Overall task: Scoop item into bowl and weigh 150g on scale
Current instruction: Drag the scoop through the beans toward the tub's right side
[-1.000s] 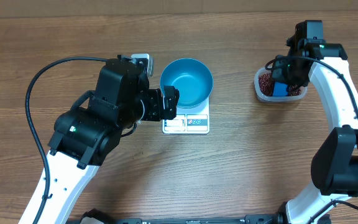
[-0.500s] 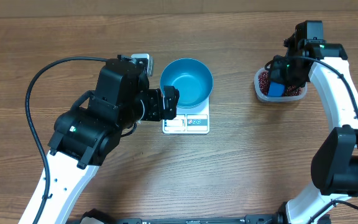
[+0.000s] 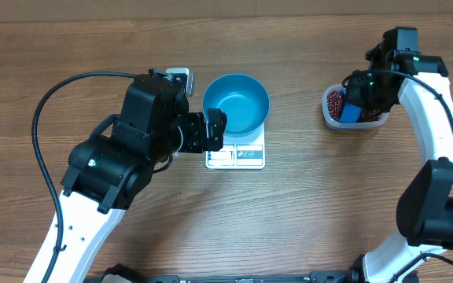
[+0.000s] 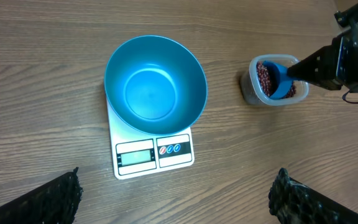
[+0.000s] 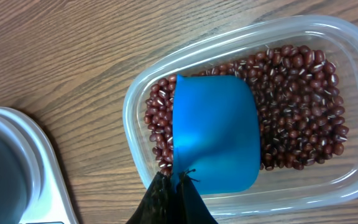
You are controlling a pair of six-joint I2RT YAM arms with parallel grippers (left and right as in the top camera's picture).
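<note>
The left gripper [image 3: 216, 130] has its jaws spread wide, holding nothing, beside the smooth, deep, round bright-blue bowl [image 3: 236, 102]. The bowl sits on the flat white square scale [image 3: 235, 156], whose button marks look too small to read. Across the wood-grain table [image 3: 329, 204], the right gripper [image 5: 176, 193] has its jaws clamped together on a blue plastic scoop [image 5: 215, 130]. The scoop is dipped into the glossy red-brown beans [image 5: 303, 106], which lie in a clear rounded plastic tub [image 5: 241, 37].

We see a brown wood-grain tabletop [image 3: 289, 228] filling every view; its grain runs left to right; a paler strip [image 3: 211, 6] lines its far edge; the light is even.
</note>
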